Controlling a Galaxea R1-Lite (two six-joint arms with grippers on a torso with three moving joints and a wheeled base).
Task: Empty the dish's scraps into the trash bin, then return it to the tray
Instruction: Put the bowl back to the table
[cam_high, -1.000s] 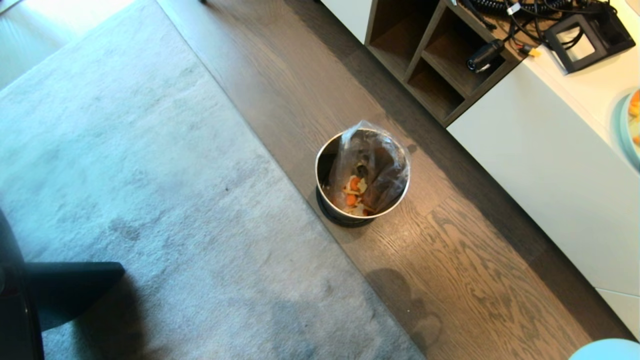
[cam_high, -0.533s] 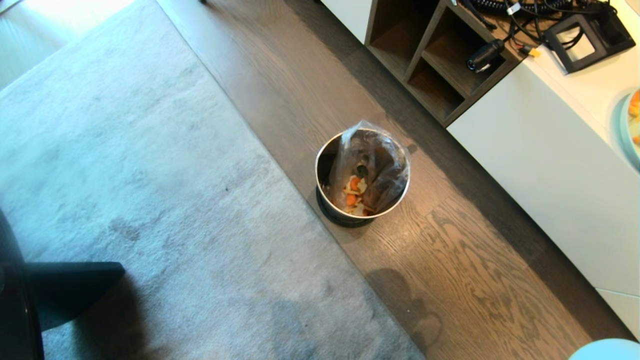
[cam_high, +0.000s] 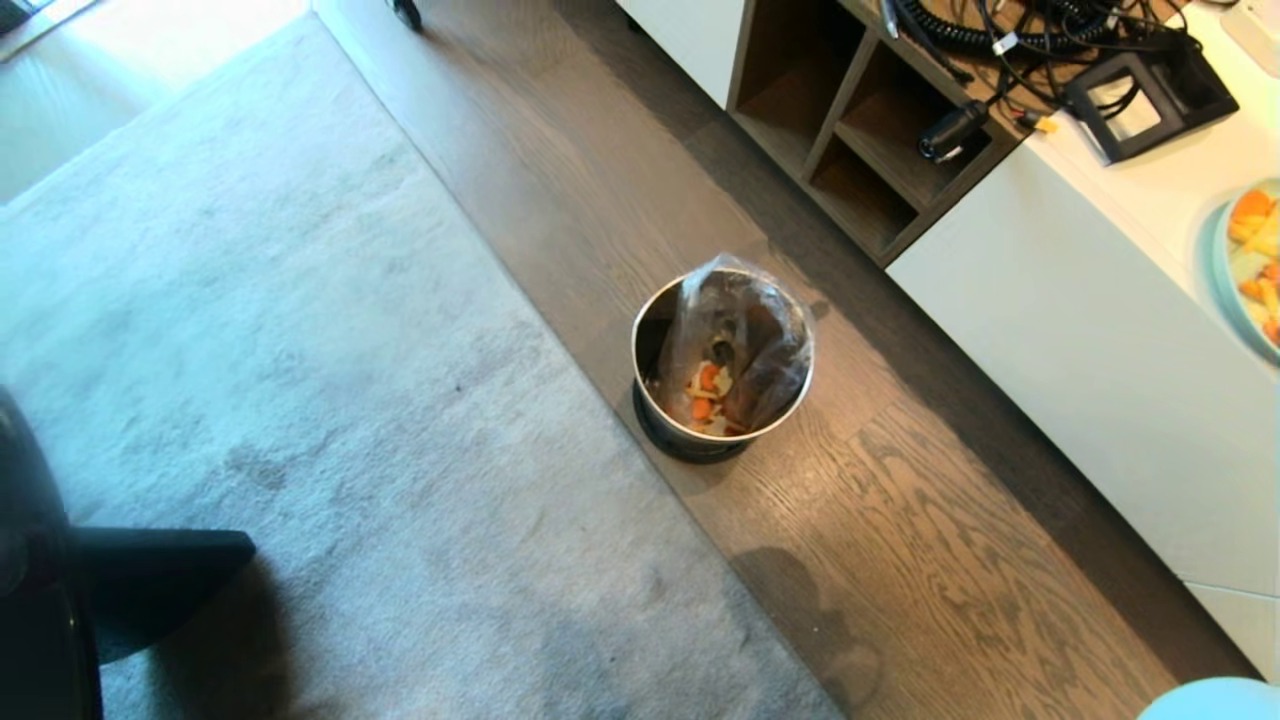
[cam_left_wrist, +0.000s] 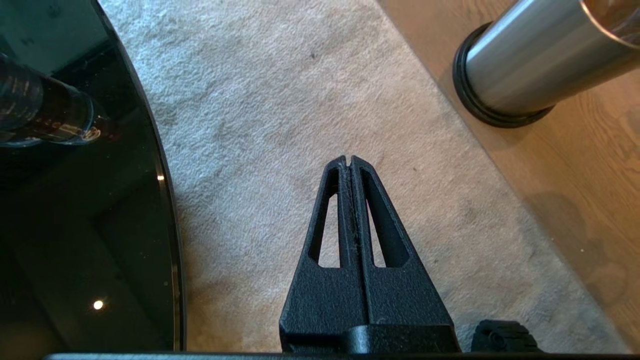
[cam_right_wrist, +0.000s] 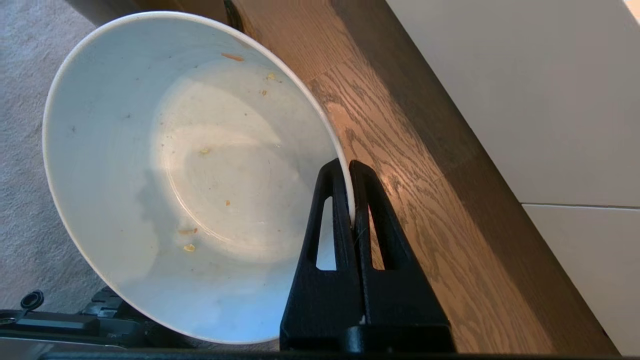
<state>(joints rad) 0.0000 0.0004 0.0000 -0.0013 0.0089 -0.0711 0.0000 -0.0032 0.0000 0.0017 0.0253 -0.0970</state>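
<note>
The right gripper (cam_right_wrist: 348, 167) pinches the emptied white bowl (cam_right_wrist: 190, 170) by its rim. Scraps (cam_high: 708, 393) lie in the trash bin (cam_high: 722, 360). The left gripper (cam_left_wrist: 349, 161) hangs closed, empty, over carpet.

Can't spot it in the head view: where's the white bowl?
In the right wrist view, the deep white bowl hangs from the right hand, clamped at its rim, over the wood floor.

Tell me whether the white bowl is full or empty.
Empty: the deep white bowl, pinched at its rim by the right hand, holds only tiny crumbs.

The wooden floor (cam_high: 930, 560) carries the trash bin (cam_high: 722, 362); a grey rug (cam_high: 300, 400) lies just beside the bin, a white cabinet (cam_high: 1080, 350) near its other side.
</note>
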